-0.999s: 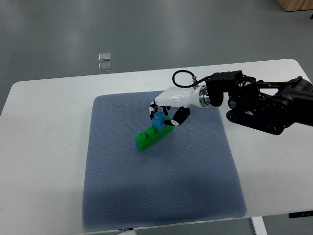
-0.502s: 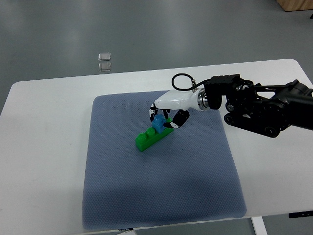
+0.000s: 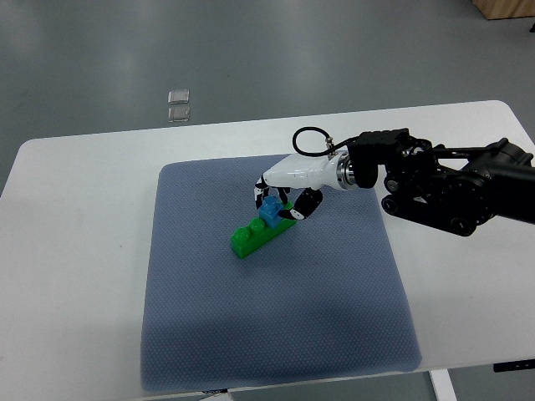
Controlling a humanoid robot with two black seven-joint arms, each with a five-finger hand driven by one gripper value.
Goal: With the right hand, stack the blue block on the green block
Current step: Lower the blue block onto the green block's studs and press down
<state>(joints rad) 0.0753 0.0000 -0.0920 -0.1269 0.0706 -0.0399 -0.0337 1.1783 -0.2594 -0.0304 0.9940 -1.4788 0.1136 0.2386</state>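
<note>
A long green block (image 3: 255,235) lies slantwise on the blue-grey mat (image 3: 276,326), a little above its middle. A small blue block (image 3: 270,210) sits on the green block's upper right end. My right hand (image 3: 280,203) reaches in from the right, white with black-tipped fingers (image 3: 303,205). Its fingers curl around the blue block from above and from the right, still closed on it. The left arm is out of the picture.
The mat covers the middle of a white table (image 3: 75,217). My right forearm, black and bulky (image 3: 451,188), hangs over the table's right side. Two small clear squares (image 3: 178,104) lie on the grey floor beyond the far edge.
The hand with the blue block has barely moved. The green block has stayed where it was.
</note>
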